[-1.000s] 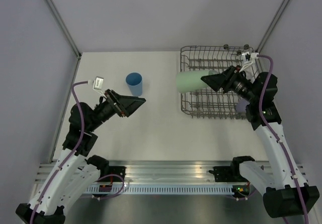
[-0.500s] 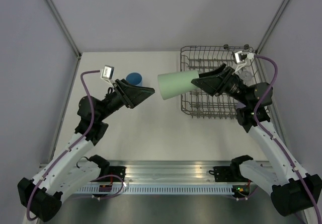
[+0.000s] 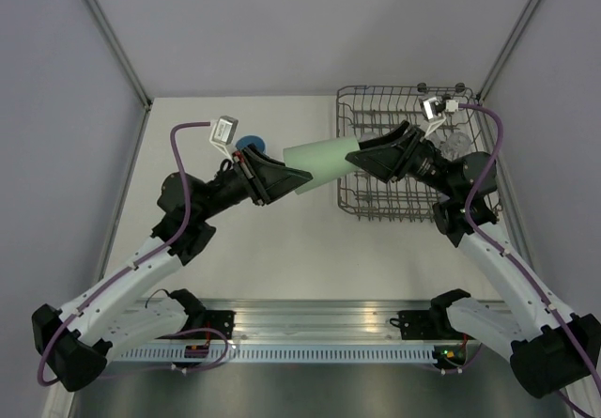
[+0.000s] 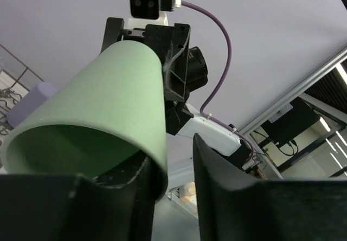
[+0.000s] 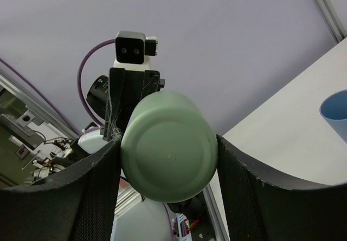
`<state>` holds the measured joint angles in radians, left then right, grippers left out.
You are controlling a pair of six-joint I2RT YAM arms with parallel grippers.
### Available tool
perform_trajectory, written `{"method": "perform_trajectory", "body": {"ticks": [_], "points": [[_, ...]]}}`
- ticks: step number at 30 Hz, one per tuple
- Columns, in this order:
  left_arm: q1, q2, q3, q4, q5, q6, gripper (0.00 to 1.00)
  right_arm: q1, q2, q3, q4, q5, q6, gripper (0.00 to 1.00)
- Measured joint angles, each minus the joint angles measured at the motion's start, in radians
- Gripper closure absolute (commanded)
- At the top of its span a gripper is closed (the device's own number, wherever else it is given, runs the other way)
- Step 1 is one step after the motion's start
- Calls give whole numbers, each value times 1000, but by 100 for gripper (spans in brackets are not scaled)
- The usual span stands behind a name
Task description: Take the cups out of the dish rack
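Observation:
A pale green cup point(image 3: 319, 162) hangs on its side in the air between my two arms, left of the dish rack point(image 3: 349, 103). My right gripper point(image 3: 362, 158) is shut on its closed bottom end point(image 5: 169, 151). My left gripper point(image 3: 289, 179) is at the cup's mouth point(image 4: 103, 105), one finger inside the rim and one outside. A gap still shows between the wall and the outer finger point(image 4: 217, 170), so it stands open. A blue cup point(image 3: 250, 143) stands on the table behind my left gripper. A lavender cup point(image 4: 32, 103) shows by the rack wires.
The grey wire rack fills the table's back right, with a clear glass point(image 3: 454, 143) in its right part. Grey walls close the table on three sides. The white tabletop point(image 3: 282, 239) stretches in front of the rack and the arms.
My right arm carried the green cup leftward out of the rack. My left arm swung right to meet it, and its jaws have narrowed around the cup's rim.

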<state>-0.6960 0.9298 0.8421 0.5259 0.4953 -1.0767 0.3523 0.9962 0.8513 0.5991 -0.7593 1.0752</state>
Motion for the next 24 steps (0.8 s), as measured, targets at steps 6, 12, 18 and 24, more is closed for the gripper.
{"method": "perform_trajectory", "body": {"ticks": [6,12,18,24], "points": [[-3,3,0,-34,-35,31,98,3,-2,0,3,1,-7,60],[-9,-10,19,-106,-53,71,98,5,-10,-3,-43,10,-52,2],[-7,2,141,-352,-139,208,98,6,-43,120,-491,205,-357,2],[-10,101,371,-644,-253,410,98,4,-95,224,-853,479,-589,2]]}}
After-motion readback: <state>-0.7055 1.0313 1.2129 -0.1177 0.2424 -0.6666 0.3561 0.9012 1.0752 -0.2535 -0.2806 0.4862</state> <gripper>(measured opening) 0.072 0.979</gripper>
